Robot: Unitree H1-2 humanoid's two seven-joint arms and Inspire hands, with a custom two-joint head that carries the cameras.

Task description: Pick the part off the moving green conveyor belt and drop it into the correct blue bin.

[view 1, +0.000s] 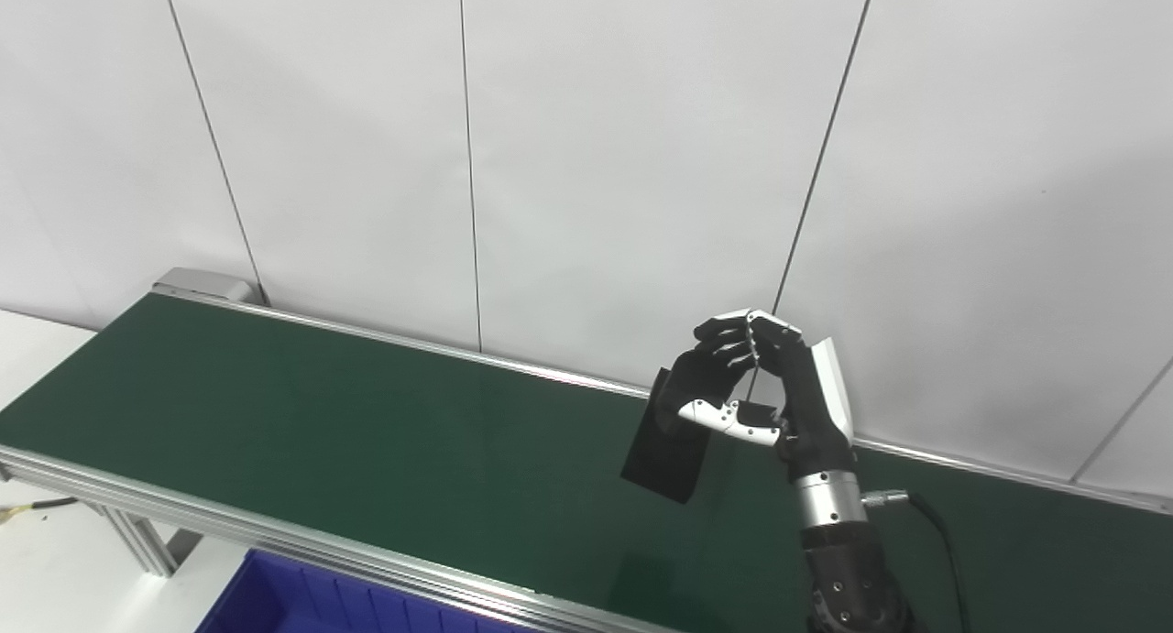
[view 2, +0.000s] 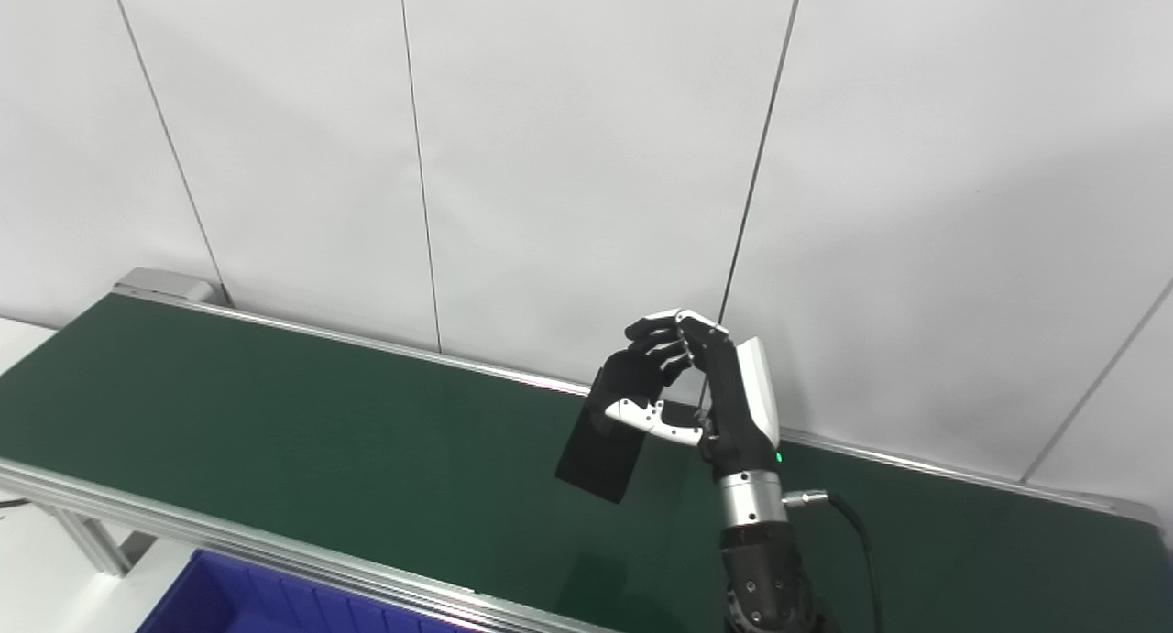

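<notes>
R hand (view 1: 765, 386) raised above green belt (view 1: 321, 413), fingers (view 1: 724, 340) curled w/ thumb pinching flat black part (view 1: 667, 454) by its round knob; part hung clear of belt. Risk: held by knob only, part could slip/swing before reaching blue bin (view 1: 302, 601) below belt's near edge. L hand unseen.

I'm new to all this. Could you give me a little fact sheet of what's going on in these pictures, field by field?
Setting: green conveyor belt with metal side rails, running along a white panelled wall
Working hand: right hand, raised above the belt
Held item: flat black part, pinched between fingers and thumb, hanging down at a tilt, clear of the belt
Other hand: left hand not in view
Drop-off: blue bin below the belt's near edge, only partly in view
Stage: part already picked up, not yet dropped
</notes>
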